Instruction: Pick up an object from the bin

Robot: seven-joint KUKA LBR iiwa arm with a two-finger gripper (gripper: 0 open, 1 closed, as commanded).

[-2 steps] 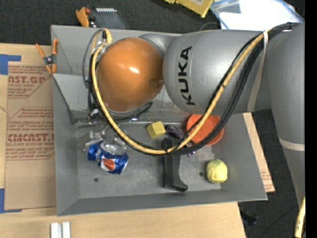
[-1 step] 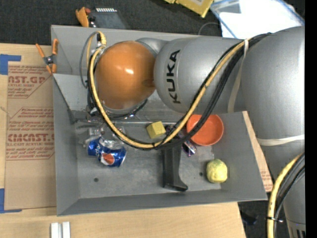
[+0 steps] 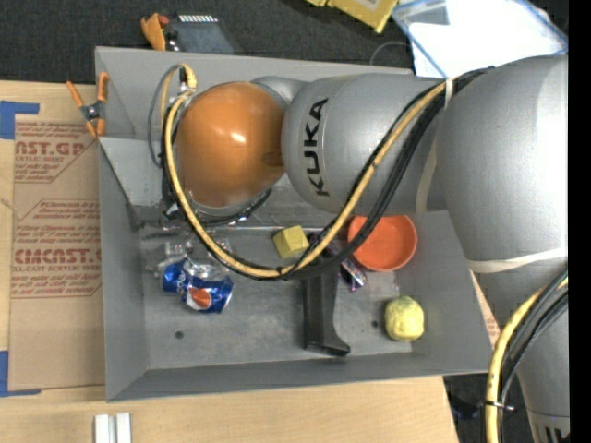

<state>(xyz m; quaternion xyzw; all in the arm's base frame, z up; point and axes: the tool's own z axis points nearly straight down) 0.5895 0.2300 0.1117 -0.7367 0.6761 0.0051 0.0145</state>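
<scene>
- A grey metal bin (image 3: 125, 340) carries a handful of loose things, spread thinly across its floor.
- Nearest the front edge, towards the right-front corner, sits a yellow-green ball (image 3: 404, 318), alone and clear of its neighbours.
- Left of the ball, a long black piece (image 3: 320, 317) lies on the floor at mid-bin. Its lower end is close to the front edge and it points toward the back wall.
- On the left half of the floor, well apart from the black piece, lies a crushed blue, red and white can (image 3: 197, 291).
- Just beyond the black piece's upper end, a small purple scrap (image 3: 353, 275) pokes out beside an orange bowl (image 3: 383, 244), which rests by the right wall, partly under the arm (image 3: 369, 146).
- A yellow block (image 3: 290, 242) lies at mid-floor, left of the bowl.
- The gripper (image 3: 177, 245) is low by the left wall, just behind the can, the thing nearest it. Whether it touches the can cannot be made out, and whether its grip is wide or narrow cannot be read from this angle.
- Above it an orange cover (image 3: 226, 141) caps the wrist over the back-left part of the bin, and a yellow cable (image 3: 277, 270) loops down across the floor.
</scene>
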